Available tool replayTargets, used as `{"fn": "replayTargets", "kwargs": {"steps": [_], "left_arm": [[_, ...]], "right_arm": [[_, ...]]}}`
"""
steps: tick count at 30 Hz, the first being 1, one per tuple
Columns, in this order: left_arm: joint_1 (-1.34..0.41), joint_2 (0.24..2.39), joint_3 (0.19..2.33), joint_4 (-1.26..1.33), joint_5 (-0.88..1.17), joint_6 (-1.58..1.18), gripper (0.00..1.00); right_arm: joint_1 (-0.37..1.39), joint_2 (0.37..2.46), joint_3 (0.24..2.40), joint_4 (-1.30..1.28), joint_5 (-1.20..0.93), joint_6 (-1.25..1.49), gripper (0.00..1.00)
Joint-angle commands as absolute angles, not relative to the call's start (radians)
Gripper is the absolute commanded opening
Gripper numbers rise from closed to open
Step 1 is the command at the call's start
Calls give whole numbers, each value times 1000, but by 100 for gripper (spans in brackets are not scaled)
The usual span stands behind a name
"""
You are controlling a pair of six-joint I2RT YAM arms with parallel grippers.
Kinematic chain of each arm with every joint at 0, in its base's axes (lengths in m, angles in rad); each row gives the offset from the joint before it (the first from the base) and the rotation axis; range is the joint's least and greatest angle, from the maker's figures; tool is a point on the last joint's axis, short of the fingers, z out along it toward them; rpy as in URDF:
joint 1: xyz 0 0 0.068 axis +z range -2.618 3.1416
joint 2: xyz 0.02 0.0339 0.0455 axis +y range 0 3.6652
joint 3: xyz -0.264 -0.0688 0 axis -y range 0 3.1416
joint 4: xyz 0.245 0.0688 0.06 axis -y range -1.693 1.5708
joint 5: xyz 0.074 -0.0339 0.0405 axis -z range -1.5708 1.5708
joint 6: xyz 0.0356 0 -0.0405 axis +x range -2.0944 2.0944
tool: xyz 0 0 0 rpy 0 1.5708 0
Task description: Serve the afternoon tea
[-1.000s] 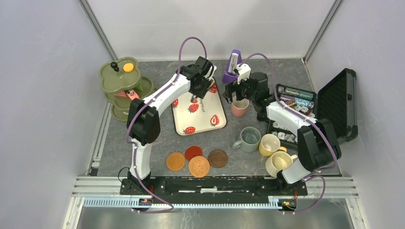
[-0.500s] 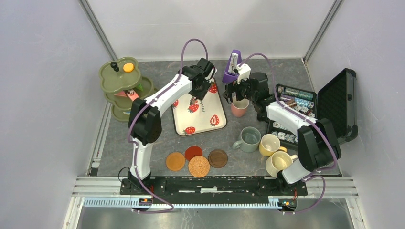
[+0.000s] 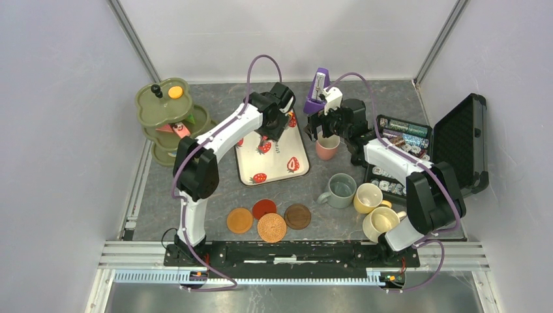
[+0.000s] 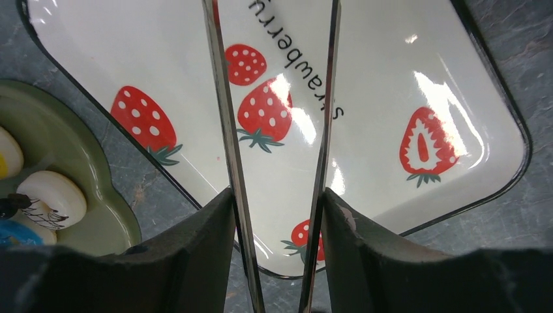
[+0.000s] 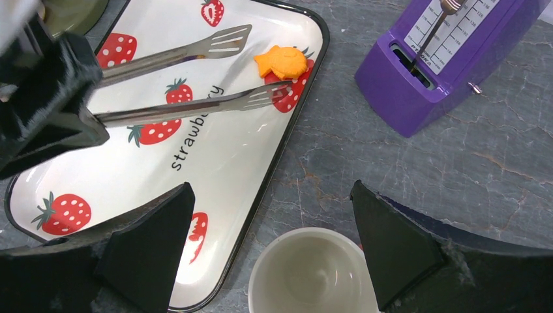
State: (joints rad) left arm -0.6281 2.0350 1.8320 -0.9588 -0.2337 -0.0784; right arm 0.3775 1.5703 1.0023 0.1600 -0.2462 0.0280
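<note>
My left gripper [image 3: 272, 125] [image 4: 278, 195] holds metal tongs [image 4: 222, 130] over the strawberry tray [image 3: 280, 164] [image 4: 391, 78]. In the right wrist view the tongs [image 5: 182, 111] stand spread, their tips beside an orange fish pastry [image 5: 282, 62] lying on the tray [image 5: 222, 169]. My right gripper [image 3: 324, 134] [image 5: 270, 189] hangs open just above the pink mug [image 3: 327, 148] [image 5: 313, 274], its fingers on either side of the rim and apart from it. The olive-green tiered stand [image 3: 163, 114] [image 4: 78, 156] holds pastries at far left.
A grey-green mug [image 3: 342, 190], a yellow mug [image 3: 368, 197] and a cream mug [image 3: 381, 222] cluster at front right. Several round coasters [image 3: 272, 227] lie near the front. A purple metronome [image 3: 317, 93] [image 5: 443, 59] stands at the back; an open black case [image 3: 456, 140] sits right.
The left arm has shifted slightly toward the front over the tray with the tongs. The right arm and the pink mug have not moved.
</note>
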Motion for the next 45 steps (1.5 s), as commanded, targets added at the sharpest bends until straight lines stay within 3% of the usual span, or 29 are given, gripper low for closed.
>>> {"fn": "replayTargets", "kwargs": {"steps": [1,14,23,37,45], "left_arm": [[-606,2045,1951,-979,-215,-128,56],[-583,2160,2082,-1016,-120,-95,55],[-592,2155,2066,-1016,-98,-101,45],[-598,1911,1862,-979,-151,-161,29],[-598,1734,1726,-976,-197,-190,25]], "right_arm": [[372,1561,1040,189,-246,22,98],[371,1551,1036,186,-238,16,98],[371,1556,1038,185,-238,18,98],[372,1558,1039,184,-237,17,98],[371,1558,1040,184,-237,17,98]]}}
